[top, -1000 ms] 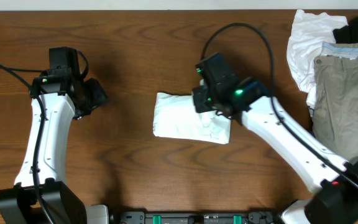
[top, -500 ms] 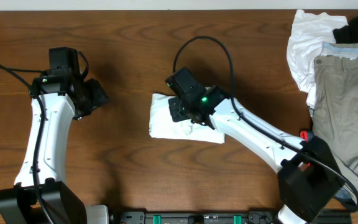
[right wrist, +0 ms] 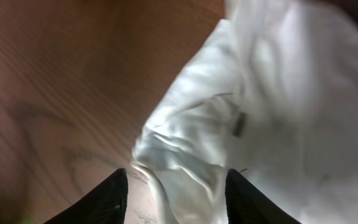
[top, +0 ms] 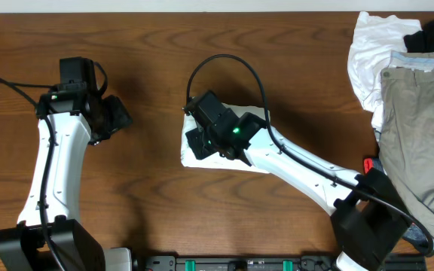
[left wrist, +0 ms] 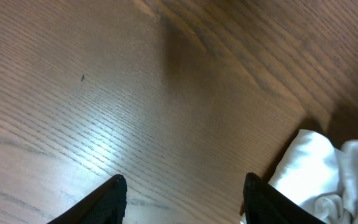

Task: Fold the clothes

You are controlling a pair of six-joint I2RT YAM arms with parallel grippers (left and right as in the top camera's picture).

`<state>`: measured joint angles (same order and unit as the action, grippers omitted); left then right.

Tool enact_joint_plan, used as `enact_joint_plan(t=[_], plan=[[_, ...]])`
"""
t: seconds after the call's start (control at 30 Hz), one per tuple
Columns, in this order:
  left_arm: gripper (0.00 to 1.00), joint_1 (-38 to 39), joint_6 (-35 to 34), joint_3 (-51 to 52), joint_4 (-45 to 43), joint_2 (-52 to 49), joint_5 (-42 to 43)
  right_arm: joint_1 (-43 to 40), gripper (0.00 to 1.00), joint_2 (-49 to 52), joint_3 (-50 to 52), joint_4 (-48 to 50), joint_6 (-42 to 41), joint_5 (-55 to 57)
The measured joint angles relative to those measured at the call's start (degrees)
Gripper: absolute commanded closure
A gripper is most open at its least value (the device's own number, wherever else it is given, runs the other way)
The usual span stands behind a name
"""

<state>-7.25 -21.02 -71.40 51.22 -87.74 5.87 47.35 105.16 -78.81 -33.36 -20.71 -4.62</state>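
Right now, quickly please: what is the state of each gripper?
Left gripper: open, holding nothing, above the bare table.
Right gripper: open, jaws apart over the white garment edge, not clamping it.

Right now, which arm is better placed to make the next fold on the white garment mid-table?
Right. The right gripper sits directly over the white garment at its edge, jaws open with cloth between them. The left gripper hovers over bare table, apart from the garment.
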Motion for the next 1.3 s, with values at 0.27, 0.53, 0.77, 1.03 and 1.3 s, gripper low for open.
enact_joint_plan(t=[0.27,0.53,0.77,1.03,1.3], plan=[[0.39,0.00,0.00,0.00,0.00,0.00,0.00,-2.89,0.57,-1.38,0.00,-0.28,1.01,3.85],[0.39,0.00,0.00,0.00,-0.02,0.00,0.00,-4.94,0.67,-4.61,-0.24,-0.66,1.57,4.79],[0.39,0.00,0.00,0.00,-0.02,0.00,0.00,-4.68,0.76,1.11,-0.26,0.66,-0.33,2.71],[0.39,0.00,0.00,0.00,-0.04,0.00,0.00,-2.73,0.74,10.32,-0.26,3.10,-1.16,-5.07],[0.39,0.00,0.00,0.00,-0.04,0.00,0.00,-3.17,0.69,6.88,-0.24,3.02,-1.11,-6.45]])
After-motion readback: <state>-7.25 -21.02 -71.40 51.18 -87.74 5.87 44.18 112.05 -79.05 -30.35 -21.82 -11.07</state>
